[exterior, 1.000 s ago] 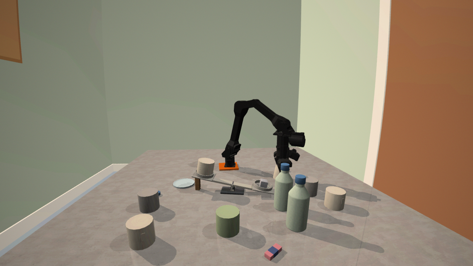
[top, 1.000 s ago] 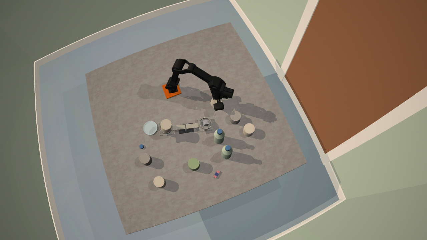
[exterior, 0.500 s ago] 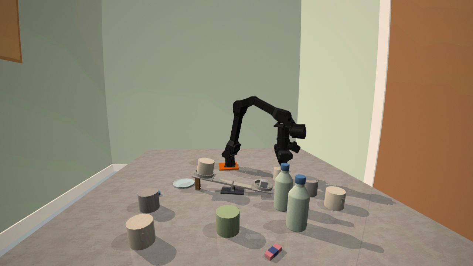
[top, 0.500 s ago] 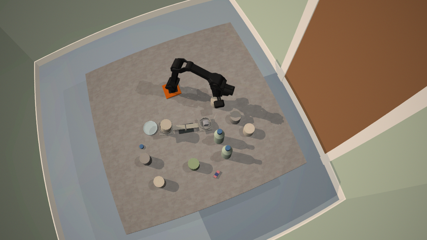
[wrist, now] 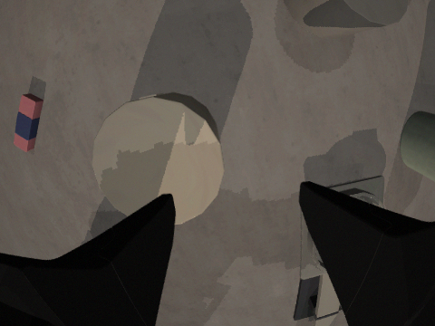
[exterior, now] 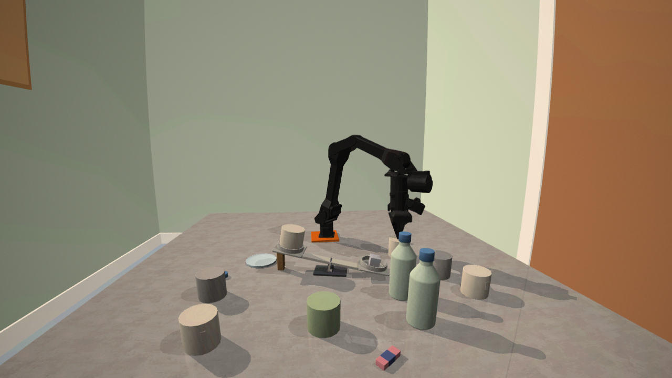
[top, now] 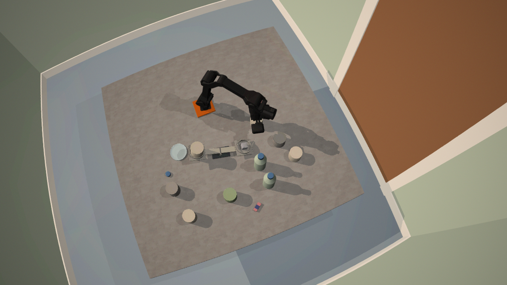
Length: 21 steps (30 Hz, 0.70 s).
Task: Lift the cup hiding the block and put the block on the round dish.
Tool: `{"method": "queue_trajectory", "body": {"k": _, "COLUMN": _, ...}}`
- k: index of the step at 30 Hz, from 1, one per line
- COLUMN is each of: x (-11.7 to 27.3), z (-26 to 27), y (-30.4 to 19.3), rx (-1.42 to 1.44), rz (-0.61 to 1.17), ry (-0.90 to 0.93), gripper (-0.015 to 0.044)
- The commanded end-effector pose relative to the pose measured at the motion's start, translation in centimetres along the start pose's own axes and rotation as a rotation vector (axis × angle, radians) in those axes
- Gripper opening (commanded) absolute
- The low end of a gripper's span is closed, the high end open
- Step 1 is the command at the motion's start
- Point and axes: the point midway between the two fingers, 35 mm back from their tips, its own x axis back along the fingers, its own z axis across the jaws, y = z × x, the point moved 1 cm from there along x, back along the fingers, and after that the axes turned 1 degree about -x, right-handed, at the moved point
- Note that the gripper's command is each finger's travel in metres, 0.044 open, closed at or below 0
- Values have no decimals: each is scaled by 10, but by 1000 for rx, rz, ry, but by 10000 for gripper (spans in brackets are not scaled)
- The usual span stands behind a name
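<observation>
Grey counter (top: pixel 148 116) with a blue border, green walls around it. Balance (top: pixel 219 151) sits mid-counter: the left pan holds a cup (top: pixel 196 149), upside down, and the lower right pan has the small grey block (top: pixel 243 145) sitting uncovered. Dish (top: pixel 178 152) is just left of that cup, nothing in it. Gripper (top: pixel 257 128) hangs above the other cup (wrist: pixel 159 158), which stands on the counter toward the back; fingers apart, holding nothing.
</observation>
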Motion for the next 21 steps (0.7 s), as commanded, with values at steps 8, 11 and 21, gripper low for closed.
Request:
{"method": "queue_trajectory", "body": {"k": 8, "x": 2, "z": -80, "y": -50, "rx": 32, "rz": 27, "ry": -1, "gripper": 260}}
{"method": "queue_trajectory", "body": {"k": 11, "x": 1, "z": -100, "y": -67, "rx": 66, "rz": 30, "ry": 16, "gripper": 260}}
{"method": "queue_trajectory", "body": {"k": 21, "x": -2, "z": -109, "y": -76, "rx": 82, "rz": 30, "ry": 24, "gripper": 260}}
